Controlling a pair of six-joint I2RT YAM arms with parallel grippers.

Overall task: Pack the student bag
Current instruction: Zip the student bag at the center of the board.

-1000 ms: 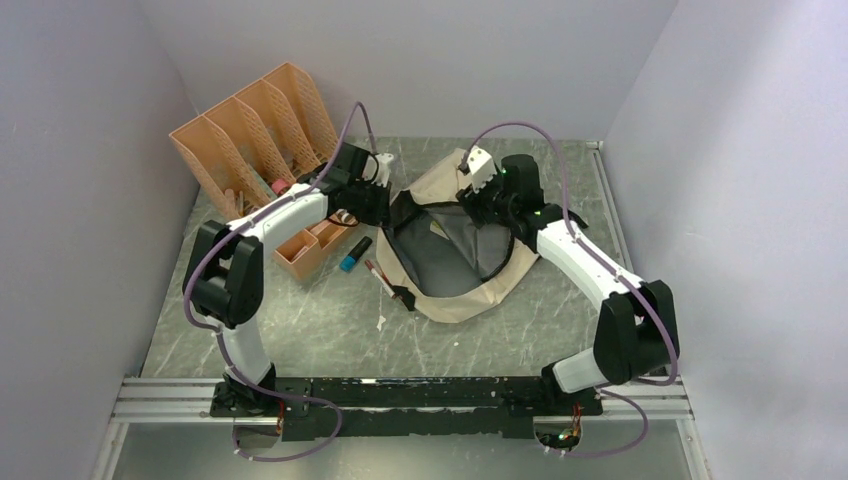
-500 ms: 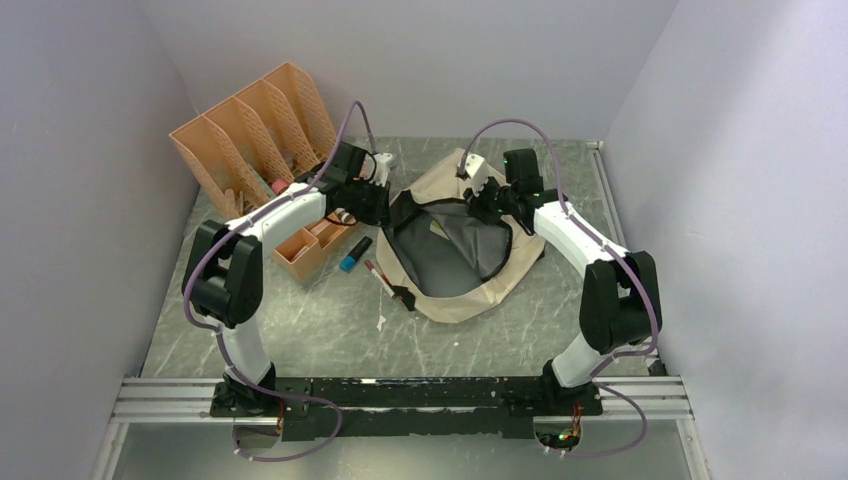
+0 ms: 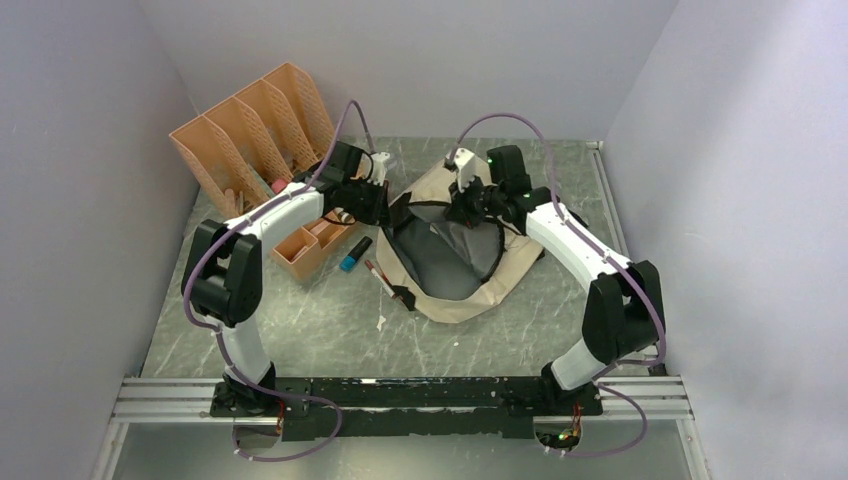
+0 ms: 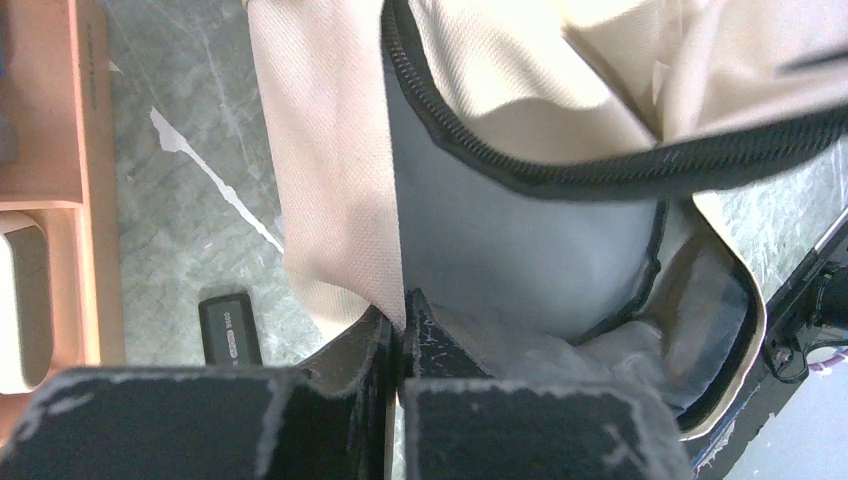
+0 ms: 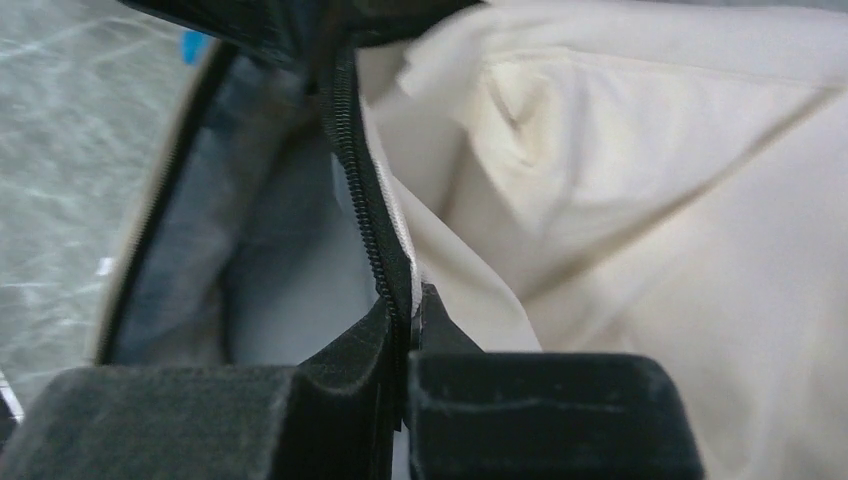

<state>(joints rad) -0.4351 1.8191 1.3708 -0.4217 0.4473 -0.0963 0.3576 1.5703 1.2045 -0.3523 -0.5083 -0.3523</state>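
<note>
The soft beige fabric student bag [image 3: 455,303] with black zip lines and dark grey lining lies flat on the grey marbled table [image 3: 330,335], just past the centre toward 12 o'clock, its mouth gaping upward.

The left gripper [image 4: 402,305] is pinched shut on the beige rim at the bag's 10 o'clock edge. Its wrist view shows cloth caught between the closed fingers and the black zip [image 4: 520,175] arching above. The right gripper [image 5: 408,310] is clamped on the opposite rim at about 12 o'clock, with the zip tape [image 5: 360,190] running straight into its closed jaws.

The bag looks light and limp. The walls fold and sag wherever they are not held, so it will likely collapse once released and slide on the smooth table instead of resisting a push. The stitched zip edge is the firmest part and the best place to hold it; a pinch on plain cloth would probably bunch or slip. Two holds spread apart along the rim should keep the mouth open for loading.

At the bag's 9 o'clock lie a blue-capped marker [image 3: 355,255] and a red pen [image 3: 378,275], beside a small orange desk tray [image 3: 305,250]. A slotted orange plastic file organizer [image 3: 250,130] stands at the table's 10 o'clock.
</note>
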